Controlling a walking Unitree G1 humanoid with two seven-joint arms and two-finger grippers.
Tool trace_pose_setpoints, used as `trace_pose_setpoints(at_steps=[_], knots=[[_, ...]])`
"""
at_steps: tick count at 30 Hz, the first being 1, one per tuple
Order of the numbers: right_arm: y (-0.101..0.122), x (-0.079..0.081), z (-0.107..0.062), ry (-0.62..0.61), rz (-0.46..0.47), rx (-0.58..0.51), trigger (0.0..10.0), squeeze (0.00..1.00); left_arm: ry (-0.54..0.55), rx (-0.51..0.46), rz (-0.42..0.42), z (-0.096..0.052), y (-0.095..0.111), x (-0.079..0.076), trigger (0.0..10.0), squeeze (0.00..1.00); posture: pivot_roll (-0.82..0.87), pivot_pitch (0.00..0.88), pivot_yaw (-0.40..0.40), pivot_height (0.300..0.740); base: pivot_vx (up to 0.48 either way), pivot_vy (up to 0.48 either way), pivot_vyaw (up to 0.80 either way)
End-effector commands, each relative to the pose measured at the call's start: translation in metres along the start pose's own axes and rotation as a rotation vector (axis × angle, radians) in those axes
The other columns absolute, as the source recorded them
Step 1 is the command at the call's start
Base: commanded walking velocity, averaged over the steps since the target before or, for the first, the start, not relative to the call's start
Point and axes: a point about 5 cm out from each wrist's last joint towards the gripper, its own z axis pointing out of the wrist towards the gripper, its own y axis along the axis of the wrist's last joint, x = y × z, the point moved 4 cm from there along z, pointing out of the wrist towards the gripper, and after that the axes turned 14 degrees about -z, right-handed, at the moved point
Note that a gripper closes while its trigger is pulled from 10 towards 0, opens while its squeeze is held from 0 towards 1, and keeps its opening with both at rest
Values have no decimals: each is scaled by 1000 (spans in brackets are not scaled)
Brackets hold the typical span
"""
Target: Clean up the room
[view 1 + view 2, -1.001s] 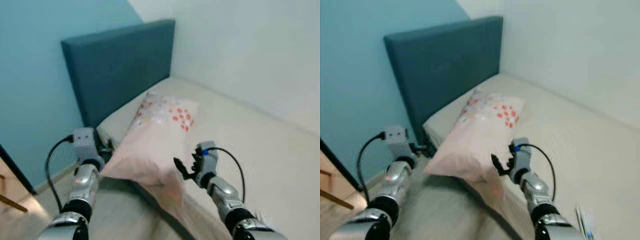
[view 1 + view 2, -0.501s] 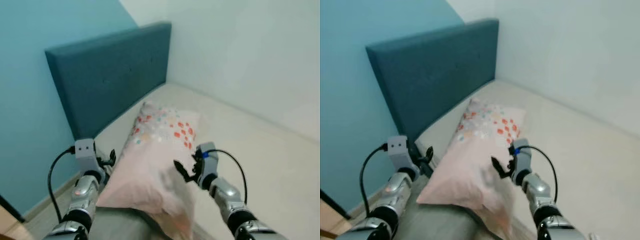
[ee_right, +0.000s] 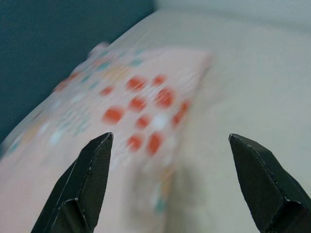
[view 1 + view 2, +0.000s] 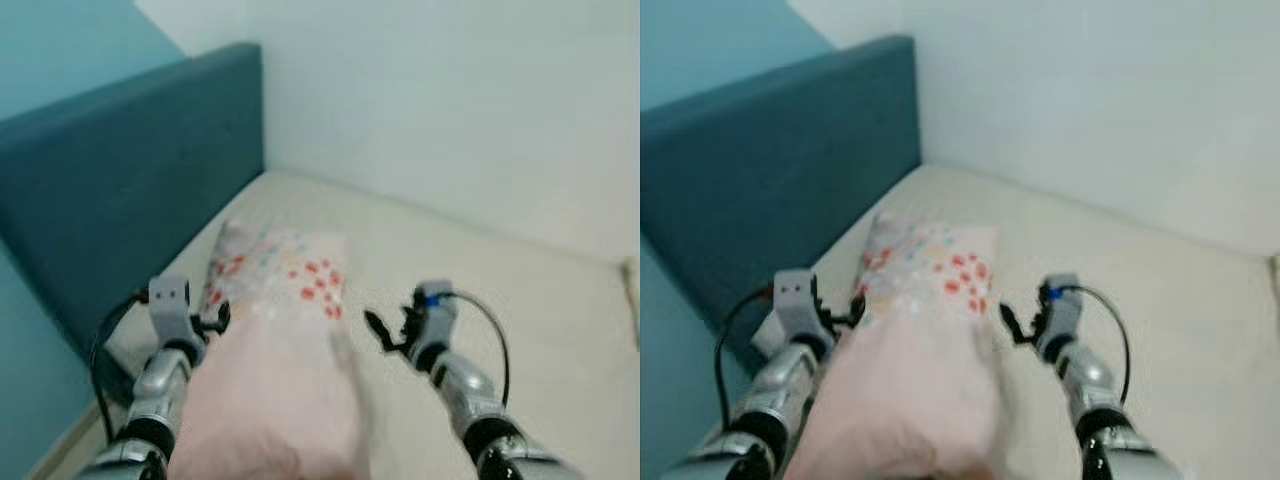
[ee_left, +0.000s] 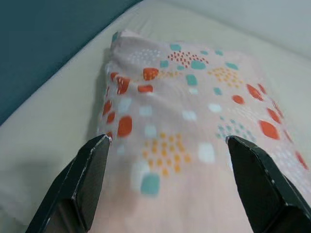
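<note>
**Spotted pillow lying on the bed, both grippers released beside it**

The blue headboard [image 4: 120,190] stands at about 10 o'clock in the head views, meeting the white wall [image 4: 450,110] at the far corner. The left gripper [image 4: 215,320] hovers at 8 o'clock, against the left edge of the pillow [image 4: 280,340], its fingers [image 5: 85,182] spread wide with pink fabric between them in the left wrist view. The pillow, pale pink with orange, teal and white spots at its far end, rests lengthwise on the cream mattress [image 4: 520,280], from the centre down toward 6 o'clock. The right gripper [image 4: 385,330] sits at about 4 o'clock, just beside the pillow's right edge, its fingers [image 3: 87,182] likewise parted and holding nothing.
</note>
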Motion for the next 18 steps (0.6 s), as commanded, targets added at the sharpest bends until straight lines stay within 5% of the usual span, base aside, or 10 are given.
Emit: trace_pose_setpoints(at_steps=[1,8,16,17,18], knots=[[-13,-3,-6,-29,28,42,10000,0,3,50,15,-2,-7,6,10000,0,-104,18,-48,740,0,0,0],[-20,-11,-11,-53,10,83,10000,0,36,77,64,-4,-5,22,10000,0,-110,22,-39,730,0,0,0],[-25,-15,-16,-79,-29,95,10000,0,-8,30,-9,-5,4,23,10000,0,-113,24,-37,705,0,0,0],[-26,-15,-17,-82,-33,93,10000,0,-20,15,-29,-5,8,23,10000,235,-111,25,-38,700,0,0,0],[-26,-15,-17,-82,-33,93,10000,0,-20,15,-29,-5,8,23,10000,235,-111,25,-38,700,0,0,0]])
